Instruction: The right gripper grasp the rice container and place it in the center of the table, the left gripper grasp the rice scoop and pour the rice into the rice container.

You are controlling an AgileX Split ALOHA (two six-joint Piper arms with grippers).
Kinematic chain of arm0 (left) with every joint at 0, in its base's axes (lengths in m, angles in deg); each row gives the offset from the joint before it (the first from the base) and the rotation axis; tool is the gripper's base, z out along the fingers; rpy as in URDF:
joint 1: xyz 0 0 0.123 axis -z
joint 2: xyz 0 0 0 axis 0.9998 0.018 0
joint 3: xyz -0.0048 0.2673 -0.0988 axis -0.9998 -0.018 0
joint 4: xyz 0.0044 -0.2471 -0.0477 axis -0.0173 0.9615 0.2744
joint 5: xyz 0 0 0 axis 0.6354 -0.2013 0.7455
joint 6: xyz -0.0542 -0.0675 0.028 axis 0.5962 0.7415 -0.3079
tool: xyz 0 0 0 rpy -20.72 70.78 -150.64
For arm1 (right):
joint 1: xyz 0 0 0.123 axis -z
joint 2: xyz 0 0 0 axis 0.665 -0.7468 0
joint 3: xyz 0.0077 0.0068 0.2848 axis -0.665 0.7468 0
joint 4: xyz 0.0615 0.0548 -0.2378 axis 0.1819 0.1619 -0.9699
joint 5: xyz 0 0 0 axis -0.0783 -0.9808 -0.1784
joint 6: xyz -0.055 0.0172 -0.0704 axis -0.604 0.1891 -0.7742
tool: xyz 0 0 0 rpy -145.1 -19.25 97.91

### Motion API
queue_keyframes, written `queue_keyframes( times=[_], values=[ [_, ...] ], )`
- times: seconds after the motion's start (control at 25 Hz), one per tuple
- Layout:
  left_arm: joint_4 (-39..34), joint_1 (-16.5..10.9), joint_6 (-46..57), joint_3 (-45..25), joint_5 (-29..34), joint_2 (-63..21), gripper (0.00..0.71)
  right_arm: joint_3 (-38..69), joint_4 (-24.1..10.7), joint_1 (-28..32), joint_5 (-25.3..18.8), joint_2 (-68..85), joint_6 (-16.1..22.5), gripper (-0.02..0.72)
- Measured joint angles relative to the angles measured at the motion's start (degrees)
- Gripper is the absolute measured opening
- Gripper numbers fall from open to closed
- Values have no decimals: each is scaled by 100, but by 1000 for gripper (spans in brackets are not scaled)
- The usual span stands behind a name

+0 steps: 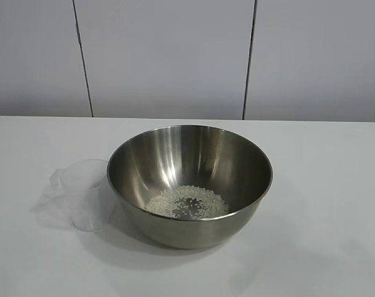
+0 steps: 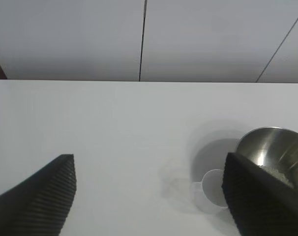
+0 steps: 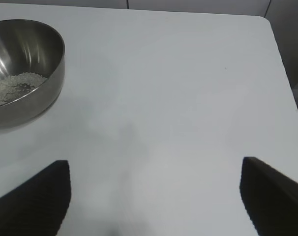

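The rice container (image 1: 189, 183), a wide shiny steel bowl, stands in the middle of the white table (image 1: 323, 185) with a thin layer of rice (image 1: 186, 202) on its bottom. Upright against the bowl's left side is the rice scoop (image 1: 83, 193), a clear plastic cup that looks empty. Neither arm appears in the exterior view. My left gripper (image 2: 149, 189) hangs open and empty over bare table, well back from the scoop (image 2: 213, 191) and the bowl (image 2: 279, 150). My right gripper (image 3: 156, 189) is open and empty too, away from the bowl (image 3: 26, 73).
Grey wall panels (image 1: 169, 55) rise behind the table's far edge. In the right wrist view the table's rounded corner and side edge (image 3: 282, 73) show, with bare tabletop between them and the bowl.
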Motion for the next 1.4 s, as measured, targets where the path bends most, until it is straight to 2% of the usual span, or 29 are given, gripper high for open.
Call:
queue_keyframes(
  times=[0.12, 0.36, 0.48, 0.6, 0.76, 0.96, 1.4],
  values=[
    [-19, 136, 79, -62, 69, -483, 592, 0, 0, 0, 0, 0, 0, 639],
    [-163, 825, 594, -841, -243, -1707, 592, 0, 5, 0, 0, 0, 0, 639],
    [-473, 1207, 1016, -1396, -262, -2327, 592, 0, 5, 0, 0, 0, 0, 639],
    [-1033, 1438, 1471, -1926, -172, -2920, 592, 0, 5, 0, 0, 0, 0, 639],
    [-1841, 1577, 2002, -2629, 140, -3664, 592, 0, 5, 0, 0, 0, 0, 639],
    [-2058, 1680, 2217, -3263, 235, -4563, 592, 0, 5, 0, 0, 0, 0, 639],
    [-2284, 1681, 2217, -3714, 872, -4666, 592, 0, 51, 0, 0, 0, 0, 639]
  ],
)
